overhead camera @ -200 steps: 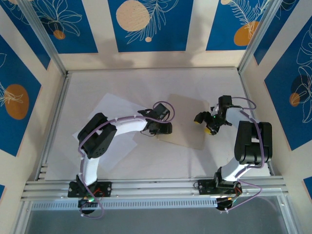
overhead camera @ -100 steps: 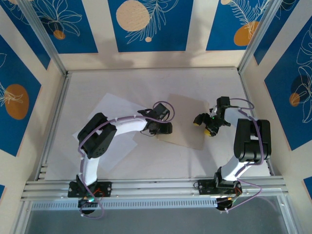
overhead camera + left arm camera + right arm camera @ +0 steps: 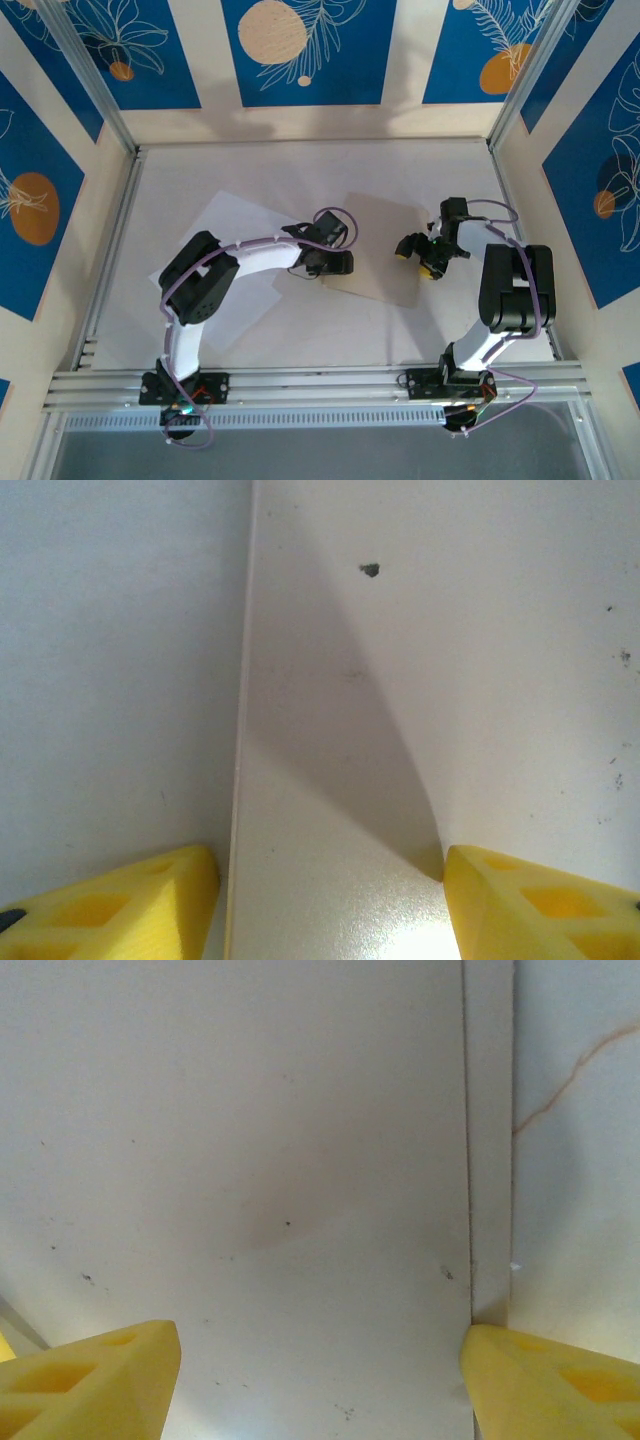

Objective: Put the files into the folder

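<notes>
While from above the folder (image 3: pixel 385 230) lies on the counter (image 3: pixel 300 170) with the files (image 3: pixel 228 228) just left of it, the left wrist view shows the left claw (image 3: pixel 330 905) parted and empty, and the right wrist view the right claw (image 3: pixel 320 1385) wide, empty, over the folder's edge.

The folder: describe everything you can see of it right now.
The folder is a flat tan card rectangle, lying closed as far as the top view tells, turned slightly askew near the middle of the table. No clip or label can be made out. The left gripper, open, sits at its left edge and the right gripper, open, over its right edge; whether either touches it cannot be told. The white sheets lie to its left.
</notes>
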Motion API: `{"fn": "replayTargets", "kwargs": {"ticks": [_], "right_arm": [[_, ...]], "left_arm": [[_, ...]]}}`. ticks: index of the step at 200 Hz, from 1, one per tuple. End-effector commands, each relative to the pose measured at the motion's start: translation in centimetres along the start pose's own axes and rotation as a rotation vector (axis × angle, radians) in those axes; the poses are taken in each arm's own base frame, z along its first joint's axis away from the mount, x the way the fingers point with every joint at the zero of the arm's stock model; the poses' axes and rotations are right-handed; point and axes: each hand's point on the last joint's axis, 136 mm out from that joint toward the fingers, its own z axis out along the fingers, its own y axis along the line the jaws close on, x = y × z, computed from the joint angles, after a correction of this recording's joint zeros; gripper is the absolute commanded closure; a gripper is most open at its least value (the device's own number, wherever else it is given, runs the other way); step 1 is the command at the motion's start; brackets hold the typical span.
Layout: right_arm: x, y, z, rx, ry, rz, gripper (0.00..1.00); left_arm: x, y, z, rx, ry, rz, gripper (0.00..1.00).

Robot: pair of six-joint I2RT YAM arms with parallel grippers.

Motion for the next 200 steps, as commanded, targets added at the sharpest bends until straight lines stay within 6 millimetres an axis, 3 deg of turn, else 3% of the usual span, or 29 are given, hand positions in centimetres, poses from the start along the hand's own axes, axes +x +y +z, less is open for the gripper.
{"fn": "replayTargets", "kwargs": {"ticks": [1,33,57,108,148,200], "right_arm": [[0.9,-1.1,-0.4,0.066,0.026,0.009,0.24],[0.8,0.0,-1.1,0.023,0.017,-0.003,0.24],[0.8,-0.7,-1.0,0.051,0.015,0.007,0.24],[1.0,0.2,-0.1,-0.016,0.046,-0.003,0.23],[1.4,3.2,-0.4,-0.192,0.060,-0.053,0.23],[1.6,6.7,-3.2,-0.370,0.020,-0.125,0.23]], "left_arm": [[1.8,2.0,-0.3,-0.062,0.075,-0.035,0.37],[1.8,2.0,-0.3,-0.060,0.078,-0.033,0.36],[1.8,2.0,-0.3,-0.061,0.080,-0.033,0.36],[2.0,1.9,0.0,-0.045,0.091,-0.044,0.36],[2.1,1.3,0.1,-0.016,0.105,-0.046,0.38],[2.3,0.4,0.2,0.028,0.126,-0.048,0.39]]}}
